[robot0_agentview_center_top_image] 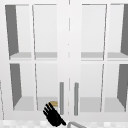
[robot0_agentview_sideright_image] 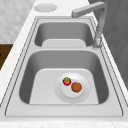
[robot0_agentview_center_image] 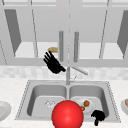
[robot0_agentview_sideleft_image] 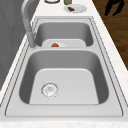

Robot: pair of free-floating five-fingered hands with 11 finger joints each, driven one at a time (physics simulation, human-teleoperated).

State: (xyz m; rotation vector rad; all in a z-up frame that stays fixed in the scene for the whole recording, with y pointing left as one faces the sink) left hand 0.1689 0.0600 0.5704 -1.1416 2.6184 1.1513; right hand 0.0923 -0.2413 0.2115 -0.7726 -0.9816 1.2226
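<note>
My left hand (robot0_agentview_center_image: 53, 64) floats above the sink's back edge with its fingers straight and spread, holding nothing. It is just left of and below the left cabinet door handle (robot0_agentview_center_image: 61, 46), and it also shows at the bottom of the upper view (robot0_agentview_center_top_image: 52, 115). A tan object (robot0_agentview_center_image: 53, 49) lies on the lower shelf behind the glass, right above the fingertips. My right hand (robot0_agentview_center_image: 98, 116) hangs low at the sink's front right corner, fingers relaxed and pointing down, empty; the left side view has it off the counter's edge (robot0_agentview_sideleft_image: 113, 6). A big red ball (robot0_agentview_center_image: 67, 115) sits front and centre.
A white plate (robot0_agentview_sideright_image: 83, 93) with a strawberry (robot0_agentview_sideright_image: 66, 81) and a brown round food (robot0_agentview_sideright_image: 76, 87) lies in the right basin. The faucet (robot0_agentview_center_image: 76, 70) swings right. An empty plate (robot0_agentview_sideright_image: 45, 7) is on the left counter, and a plate with food (robot0_agentview_sideleft_image: 75, 8) is on the right.
</note>
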